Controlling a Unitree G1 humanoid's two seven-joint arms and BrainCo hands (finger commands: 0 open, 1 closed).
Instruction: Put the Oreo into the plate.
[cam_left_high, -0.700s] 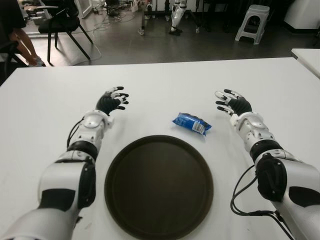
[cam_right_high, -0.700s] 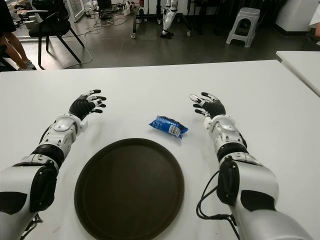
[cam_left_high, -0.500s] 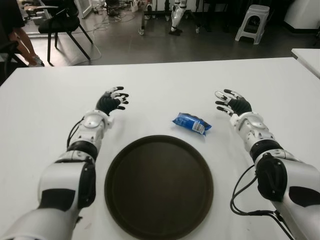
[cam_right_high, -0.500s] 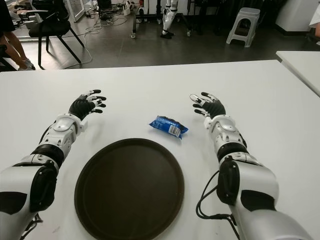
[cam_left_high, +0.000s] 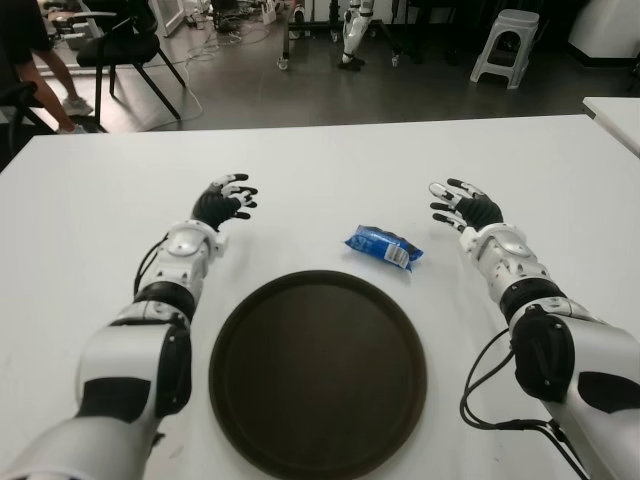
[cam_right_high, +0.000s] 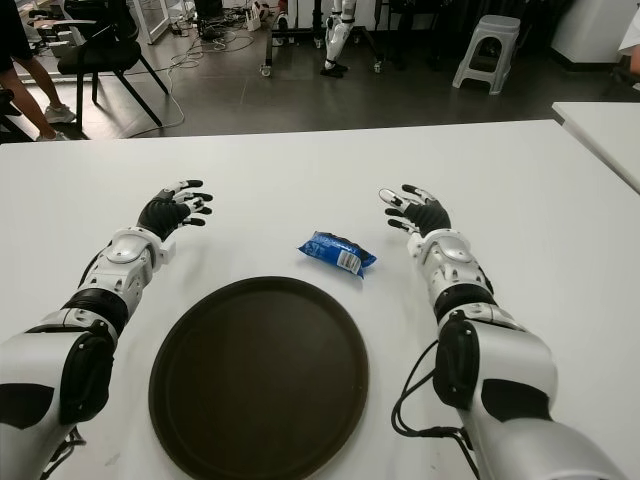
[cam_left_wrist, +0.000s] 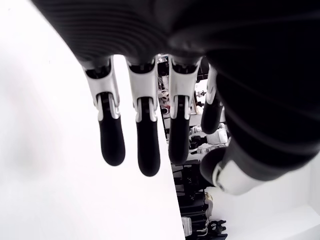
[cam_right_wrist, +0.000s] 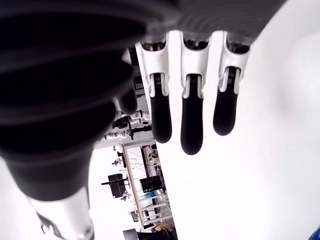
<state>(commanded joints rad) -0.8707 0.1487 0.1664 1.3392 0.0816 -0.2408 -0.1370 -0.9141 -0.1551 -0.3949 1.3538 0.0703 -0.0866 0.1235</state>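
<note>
A blue Oreo packet (cam_left_high: 384, 247) lies on the white table (cam_left_high: 320, 160), just beyond the far right rim of a round dark brown plate (cam_left_high: 318, 372). My right hand (cam_left_high: 460, 205) shows to the right of the packet, a short gap away, fingers spread and holding nothing. My left hand (cam_left_high: 226, 199) shows farther left, beyond the plate's left side, also open and empty. The plate holds nothing. In the wrist views the left hand's fingers (cam_left_wrist: 141, 140) and the right hand's fingers (cam_right_wrist: 192, 120) stretch out straight over bare table.
Beyond the table's far edge are a black chair (cam_left_high: 125, 45), a person's leg (cam_left_high: 55, 75) at the far left, a white stool (cam_left_high: 508, 45) and cables on the floor. Another white table's corner (cam_left_high: 615, 110) shows at the right.
Both hands and the Oreo packet stay where they were. Only the person's leg at the far left has shifted.
</note>
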